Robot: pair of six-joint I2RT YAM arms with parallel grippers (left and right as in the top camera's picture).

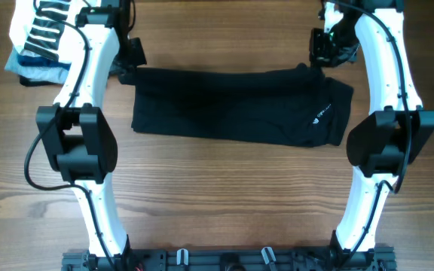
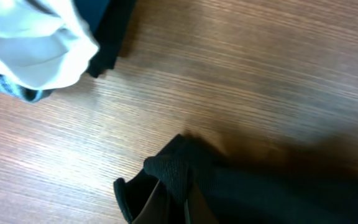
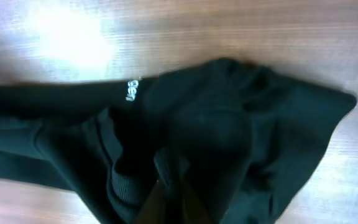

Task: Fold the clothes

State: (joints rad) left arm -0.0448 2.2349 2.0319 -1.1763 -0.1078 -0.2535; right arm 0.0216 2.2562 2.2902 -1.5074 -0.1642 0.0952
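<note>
The black T-shirt (image 1: 239, 105) lies across the far half of the table as a long folded band, with a small white logo (image 1: 320, 115) near its right end. My left gripper (image 1: 129, 66) is at the shirt's far left corner and is shut on a pinch of its fabric (image 2: 179, 168). My right gripper (image 1: 321, 54) is at the far right corner and is shut on a fold of the shirt (image 3: 173, 168). A different white logo shows in the right wrist view (image 3: 131, 89). Both sets of fingertips are mostly hidden by cloth.
A pile of other clothes sits at the far left corner: a white garment with black stripes (image 1: 40, 26) on light-blue folded pieces (image 1: 32, 68). The white garment (image 2: 30, 43) shows in the left wrist view too. Bare wooden table (image 1: 224, 196) lies in front of the shirt.
</note>
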